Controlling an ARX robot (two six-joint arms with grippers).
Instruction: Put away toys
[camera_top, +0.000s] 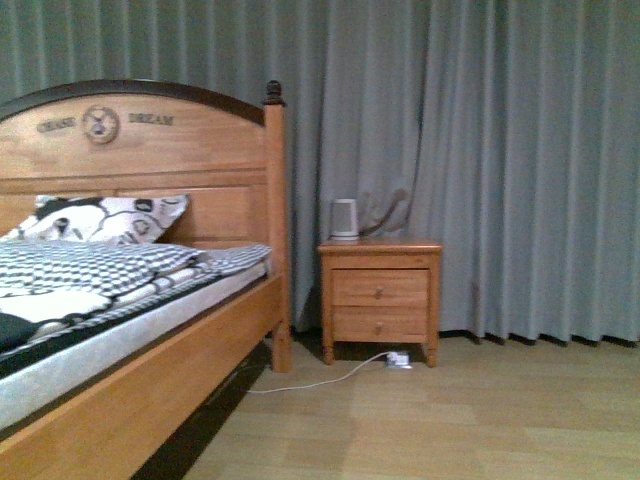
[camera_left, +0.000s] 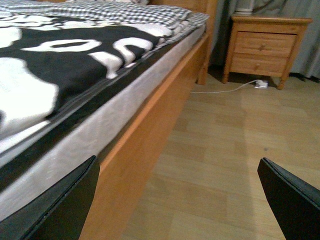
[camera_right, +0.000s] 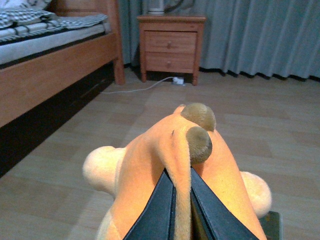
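Plush toy (camera_right: 145, 170) pinched in right gripper (camera_right: 181, 176), above floor (camera_right: 280, 115). Left gripper (camera_left: 177, 197) spread wide beside bed side rail (camera_left: 150, 125); floor open toward nightstand (camera_left: 262, 47).

1. I see a wooden bed (camera_top: 150, 140) at left, standing against a grey curtain (camera_top: 500, 150).
2. A patterned pillow (camera_top: 110, 218) leans on its headboard.
3. Beside the bed stands a two-drawer nightstand (camera_top: 380, 290) with a white device (camera_top: 344, 218) on top.
4. A white cable (camera_top: 330, 380) lies on the wooden floor (camera_top: 450, 420).
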